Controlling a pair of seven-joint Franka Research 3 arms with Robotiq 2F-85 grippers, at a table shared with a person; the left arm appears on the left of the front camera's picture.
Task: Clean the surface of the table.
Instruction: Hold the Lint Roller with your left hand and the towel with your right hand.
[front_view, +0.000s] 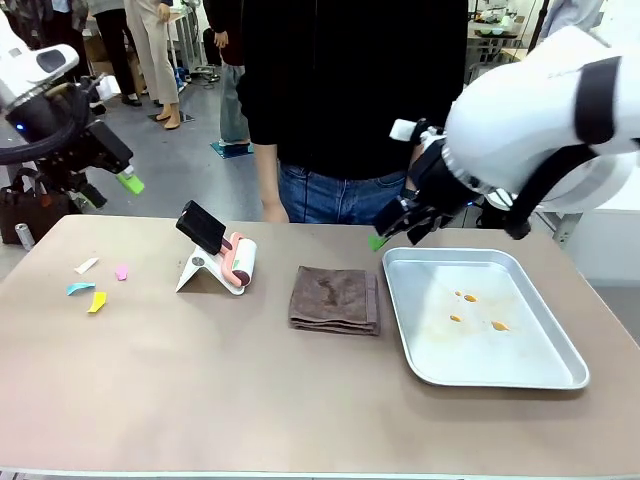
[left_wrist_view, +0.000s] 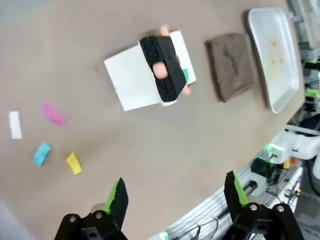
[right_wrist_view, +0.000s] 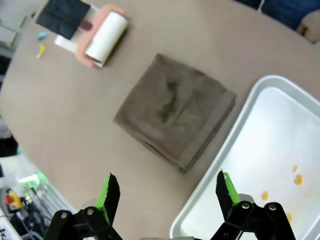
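Observation:
The beige-brown table carries small paper scraps at its left: white, pink, blue and yellow. A folded brown cloth lies in the middle. My left gripper hangs open, high above the table's far left corner. In the left wrist view, the left gripper is empty above the table and scraps. My right gripper hovers open above the tray's far left corner. In its own view, the right gripper is empty above the cloth.
A lint roller with a pink handle rests on a white stand left of the cloth. A shallow silver tray with orange spots lies at the right. A person in a black top stands at the far edge.

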